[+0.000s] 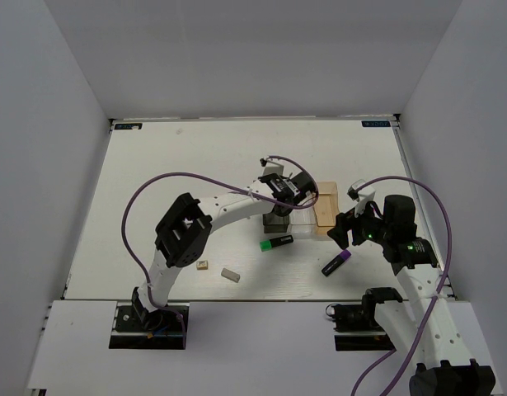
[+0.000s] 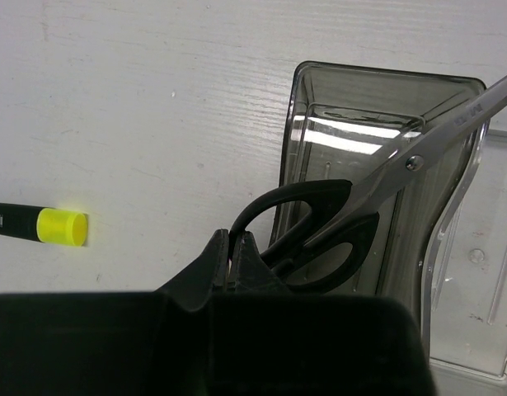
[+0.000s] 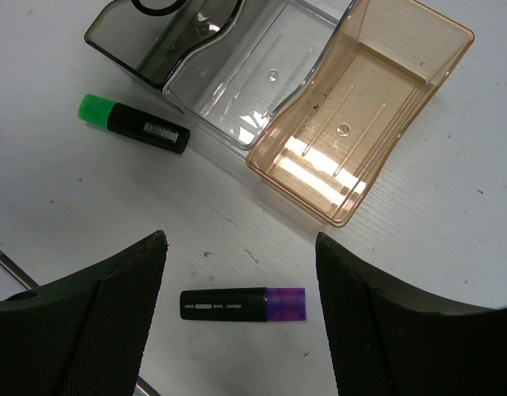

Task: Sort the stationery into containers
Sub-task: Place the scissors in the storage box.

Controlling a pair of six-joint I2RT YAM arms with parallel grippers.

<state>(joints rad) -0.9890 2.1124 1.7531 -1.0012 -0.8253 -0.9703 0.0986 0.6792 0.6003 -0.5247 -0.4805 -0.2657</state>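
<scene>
Behind left fingers point(image 2: 210, 268), the scissors point(image 2: 385, 176) sit part-hidden.

White wood-grain tabletop point(image 1: 195, 157), enclosed on three sides by plain pale grey walls point(image 1: 261, 58); even, diffuse lighting.

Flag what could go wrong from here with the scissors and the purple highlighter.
1. The left gripper is shut without holding the scissors, and the blades reach over the wall of the dark grey bin toward the clear bin; left so, they may tip out.
2. The right gripper stands open over the purple highlighter, which lies end to end between the fingers; closing on its ends could make it slip.
</scene>
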